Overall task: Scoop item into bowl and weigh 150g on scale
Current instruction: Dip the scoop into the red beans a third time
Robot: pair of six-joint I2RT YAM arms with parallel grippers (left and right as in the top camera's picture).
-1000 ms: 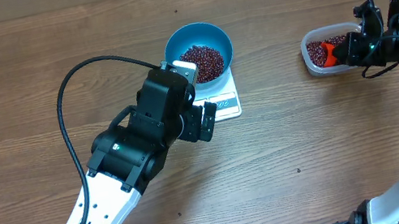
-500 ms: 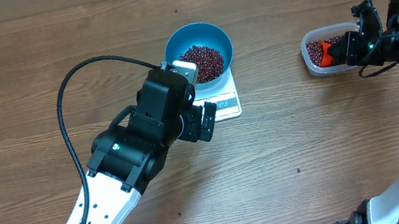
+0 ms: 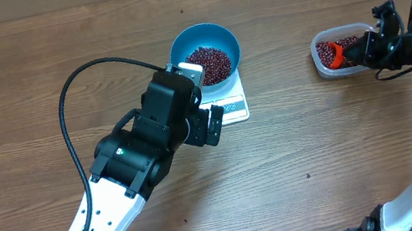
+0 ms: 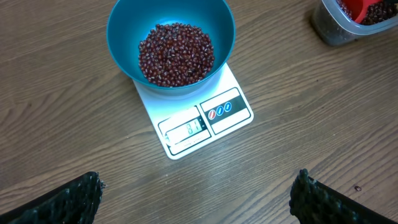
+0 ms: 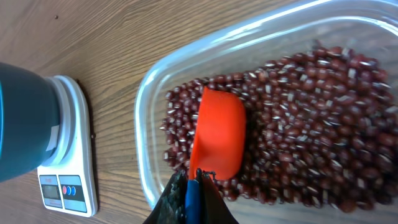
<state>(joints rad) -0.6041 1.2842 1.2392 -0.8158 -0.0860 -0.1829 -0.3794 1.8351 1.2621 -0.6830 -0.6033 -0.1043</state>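
The sky-blue bowl stands on the white scale and holds a pile of dark red beans. My left gripper hangs open above the table just in front of the scale, with nothing between its fingers. More beans fill the clear container at the right. My right gripper is shut on the blue handle of an orange scoop, whose head rests among those beans.
The left arm stretches from the lower left toward the scale, its black cable looping above it. A few stray beans dot the wooden table. The scale's display and buttons face the left gripper.
My right arm has drawn slightly to the right, with the scoop still in the container. The left arm, bowl and scale have not moved.
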